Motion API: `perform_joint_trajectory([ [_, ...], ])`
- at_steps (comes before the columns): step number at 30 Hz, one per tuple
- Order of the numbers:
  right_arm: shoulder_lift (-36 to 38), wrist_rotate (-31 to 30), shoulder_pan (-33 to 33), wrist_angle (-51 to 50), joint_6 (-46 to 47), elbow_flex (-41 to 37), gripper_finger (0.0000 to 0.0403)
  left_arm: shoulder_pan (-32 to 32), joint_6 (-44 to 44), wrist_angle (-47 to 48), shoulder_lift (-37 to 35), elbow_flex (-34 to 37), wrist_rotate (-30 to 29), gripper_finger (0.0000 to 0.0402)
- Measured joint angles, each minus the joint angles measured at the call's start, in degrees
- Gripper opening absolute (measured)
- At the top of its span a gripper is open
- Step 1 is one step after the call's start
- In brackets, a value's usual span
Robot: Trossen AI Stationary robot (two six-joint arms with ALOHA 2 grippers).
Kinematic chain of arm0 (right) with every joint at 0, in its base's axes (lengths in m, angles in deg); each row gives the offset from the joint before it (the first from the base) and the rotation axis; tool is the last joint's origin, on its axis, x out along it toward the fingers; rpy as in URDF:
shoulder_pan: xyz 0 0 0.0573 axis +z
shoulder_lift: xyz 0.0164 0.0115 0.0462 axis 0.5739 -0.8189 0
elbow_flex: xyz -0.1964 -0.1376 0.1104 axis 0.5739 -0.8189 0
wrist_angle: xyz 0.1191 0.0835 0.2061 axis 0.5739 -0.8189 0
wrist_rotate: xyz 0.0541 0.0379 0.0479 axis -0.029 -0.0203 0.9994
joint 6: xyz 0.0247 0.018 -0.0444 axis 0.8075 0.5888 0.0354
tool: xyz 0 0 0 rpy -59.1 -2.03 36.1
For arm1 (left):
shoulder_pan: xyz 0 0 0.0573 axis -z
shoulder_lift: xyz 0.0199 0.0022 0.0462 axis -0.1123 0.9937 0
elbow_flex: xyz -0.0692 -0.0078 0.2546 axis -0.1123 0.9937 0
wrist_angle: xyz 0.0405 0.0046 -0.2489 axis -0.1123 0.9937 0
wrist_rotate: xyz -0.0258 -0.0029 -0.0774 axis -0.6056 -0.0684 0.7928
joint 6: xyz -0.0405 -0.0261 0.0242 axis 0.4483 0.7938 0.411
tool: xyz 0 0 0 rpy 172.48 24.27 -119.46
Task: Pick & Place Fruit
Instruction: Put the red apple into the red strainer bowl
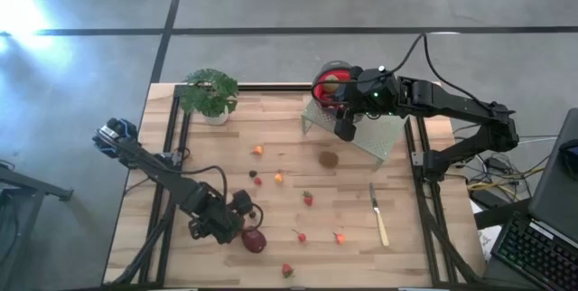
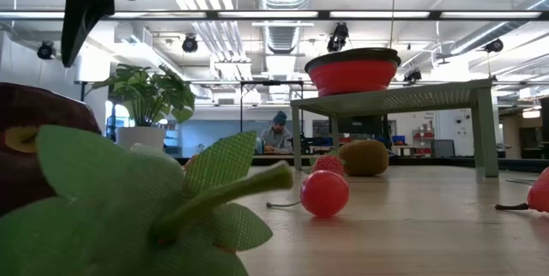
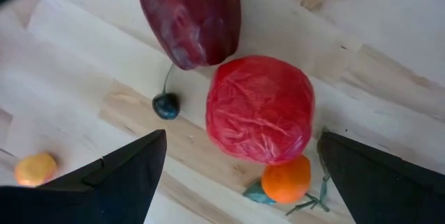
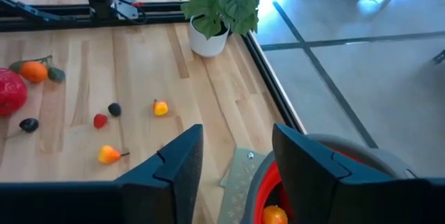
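- Right gripper (image 1: pixel 344 121) is up over the red bowl (image 1: pixel 327 84) that sits on the little mesh stand (image 1: pixel 379 139) at the back right of the table (image 1: pixel 217 160). From its own wrist view the 2 fingers (image 4: pixel 174 165) stand apart with nothing between them, and a small orange fruit (image 4: pixel 274 215) sits down in the bowl
- Left gripper (image 1: pixel 246 210) is at the front left, spread wide and empty. Its wrist view looks down on a red apple (image 3: pixel 260 109), with a maroon plum-like fruit (image 3: pixel 189 15) just beside it, a small orange one (image 3: pixel 286 179) touching its other side and a tiny dark berry (image 3: pixel 165 105) close by
- The rest of the fruit is scattered over the middle of the table: a brown kiwi (image 1: pixel 329 158) just in front of the stand, a strawberry (image 1: pixel 308 199), and a few small orange and red bits around it
- Potted plant (image 1: pixel 209 93) sits at the back left
- Knife (image 1: pixel 377 214) lies front right, well apart from both grippers
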Motion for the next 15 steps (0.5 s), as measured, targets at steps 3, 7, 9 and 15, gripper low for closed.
perform_joint_trajectory([
  [3, 0.00, -0.02, 0.02, 0.00, -0.89, 0.00, 0.0175, -0.07, -1.14, -0.87, 0.00, 0.05, -0.01, 0.0385],
  [7, -0.07, 0.00, 0.02, -0.02, -0.87, 0.00, 0.0179, -0.11, -1.15, -2.45, 0.00, 1.73, -0.01, 0.0385],
  [9, -0.07, -0.02, 0.02, -0.01, -0.86, 0.00, 0.0180, -0.11, -1.11, -2.95, 0.00, 2.86, 0.00, 0.0385],
  [15, -0.09, 0.00, 0.02, 0.00, -0.65, -0.04, 0.0171, -0.11, -1.17, -6.45, 0.00, 5.02, 0.94, 0.0385],
])
